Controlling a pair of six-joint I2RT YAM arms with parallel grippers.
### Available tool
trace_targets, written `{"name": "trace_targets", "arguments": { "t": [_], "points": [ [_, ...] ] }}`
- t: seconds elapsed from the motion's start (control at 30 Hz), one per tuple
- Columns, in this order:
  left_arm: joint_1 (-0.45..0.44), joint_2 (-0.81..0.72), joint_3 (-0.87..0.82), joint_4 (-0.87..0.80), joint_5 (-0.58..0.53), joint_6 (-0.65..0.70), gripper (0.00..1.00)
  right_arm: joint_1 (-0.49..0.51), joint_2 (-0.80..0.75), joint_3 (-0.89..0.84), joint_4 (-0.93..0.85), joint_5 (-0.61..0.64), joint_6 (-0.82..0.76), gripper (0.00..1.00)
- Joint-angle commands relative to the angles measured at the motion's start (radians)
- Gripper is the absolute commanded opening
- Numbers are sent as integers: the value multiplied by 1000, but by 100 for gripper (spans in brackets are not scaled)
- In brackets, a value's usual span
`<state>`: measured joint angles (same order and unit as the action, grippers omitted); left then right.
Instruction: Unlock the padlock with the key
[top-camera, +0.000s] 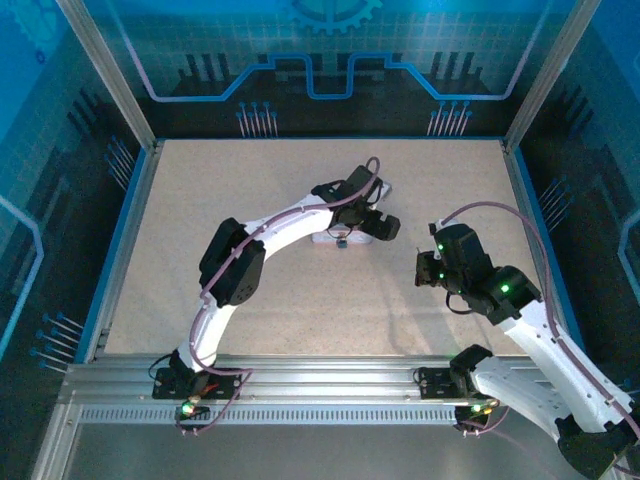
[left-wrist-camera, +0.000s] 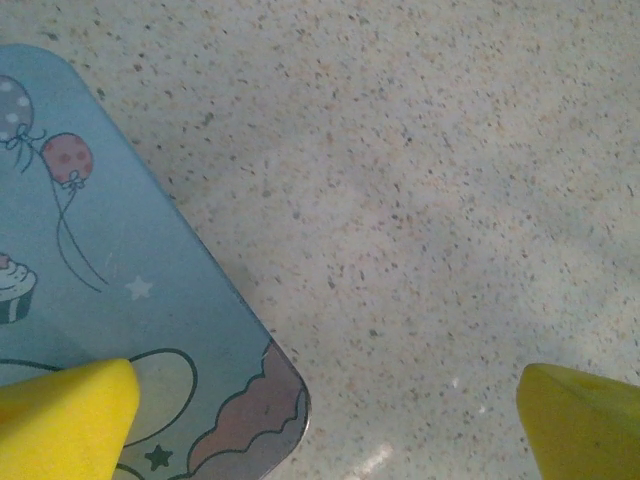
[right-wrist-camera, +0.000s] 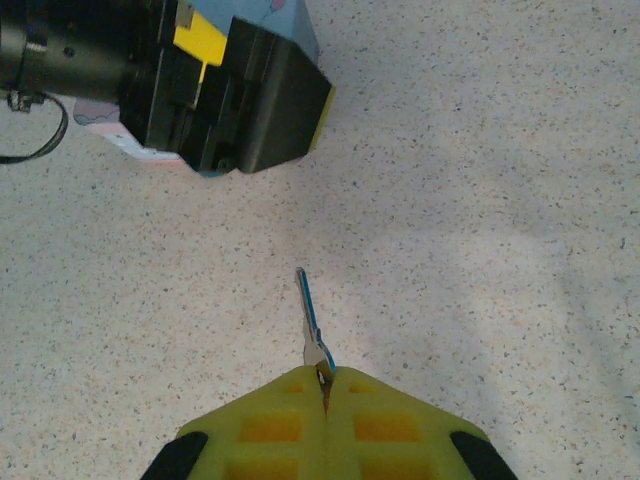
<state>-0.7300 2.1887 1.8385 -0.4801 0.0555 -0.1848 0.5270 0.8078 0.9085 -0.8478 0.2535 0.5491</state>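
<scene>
At 12 o'clock off my right gripper (right-wrist-camera: 325, 378): key (right-wrist-camera: 310, 312), head pinched between clamped pads, blade forward. Thin, stiff, light, probably slick; may twist. Padlock (top-camera: 341, 242) at tin box (left-wrist-camera: 100, 260) edge, beside my left gripper (left-wrist-camera: 322, 420), fingers spread wide. Speckled table (right-wrist-camera: 480, 200) flat, roomy.
</scene>
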Motion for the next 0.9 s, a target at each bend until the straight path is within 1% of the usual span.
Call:
{"name": "trace_targets", "arguments": {
  "t": [0.0, 0.27, 0.5, 0.63, 0.87],
  "points": [
    [-23, -53, -59, -21, 45, -36, 99, -20, -15, -17, -16, -13, -1, 0],
    [-42, -107, -172, 18, 69, -67, 99, -27, -18, -23, -12, -22, 2, 0],
    [-62, -156, -278, 106, 100, -114, 99, -30, -13, -23, -6, -35, 6, 0],
    [-63, -167, -267, 112, 91, -106, 99, -32, -13, -23, 3, -48, 8, 0],
    [-56, -209, -184, 93, 77, -80, 99, -31, -4, -54, 19, -78, 21, 0]
  ]
}}
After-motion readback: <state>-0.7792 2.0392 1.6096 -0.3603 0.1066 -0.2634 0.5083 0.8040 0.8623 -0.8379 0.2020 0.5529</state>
